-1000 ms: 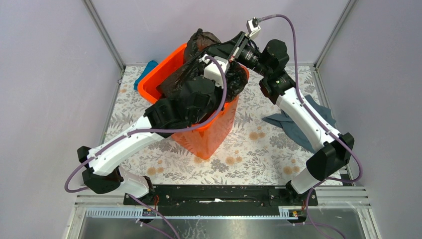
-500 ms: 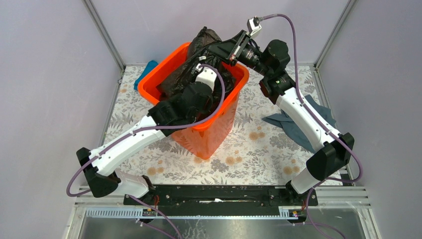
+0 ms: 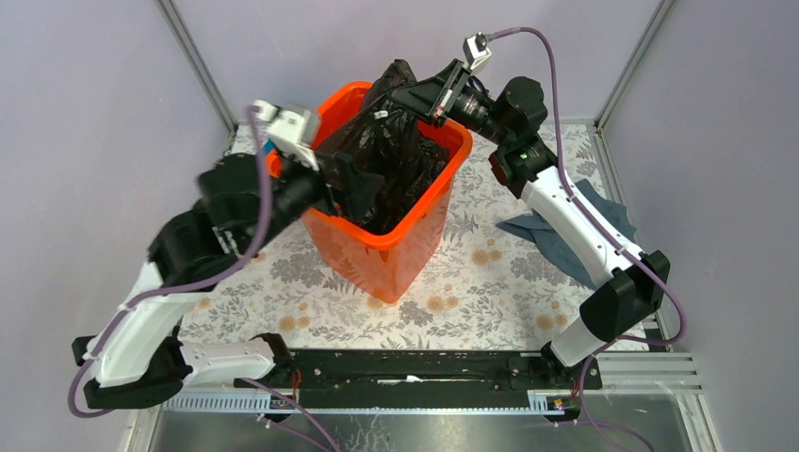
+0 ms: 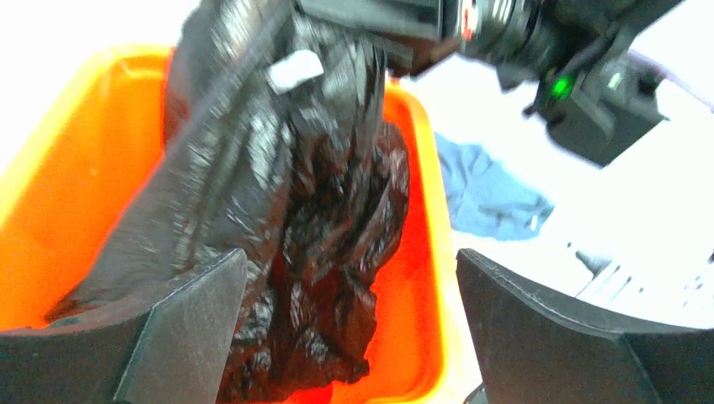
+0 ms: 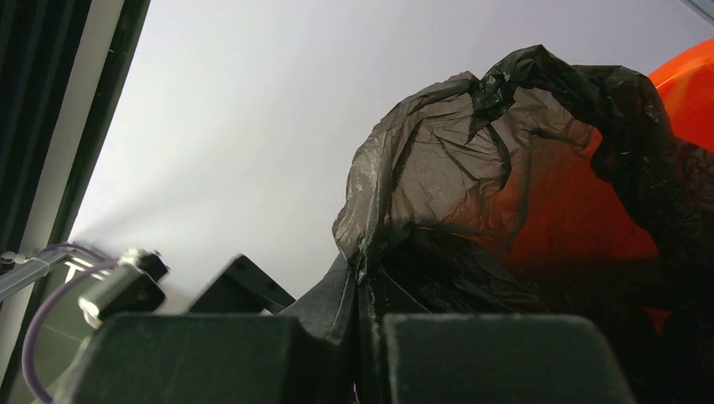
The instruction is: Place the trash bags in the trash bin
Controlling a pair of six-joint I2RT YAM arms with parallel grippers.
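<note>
Trash bag (image 3: 388, 155) sits mostly inside the orange bin (image 3: 377, 259), long axis rising to upper centre, top pinched by the right tool (image 3: 403, 92); the left tool (image 4: 349, 278), spread, is nearer its lower bulk.

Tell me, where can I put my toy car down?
The widest bare table is in front of the trash bin, toward the near edge. A narrower strip lies between bin and grey-blue cloth. Crowded: the bin's left side, by the open left gripper, and its far rim, where the right gripper grips the trash bag.
</note>
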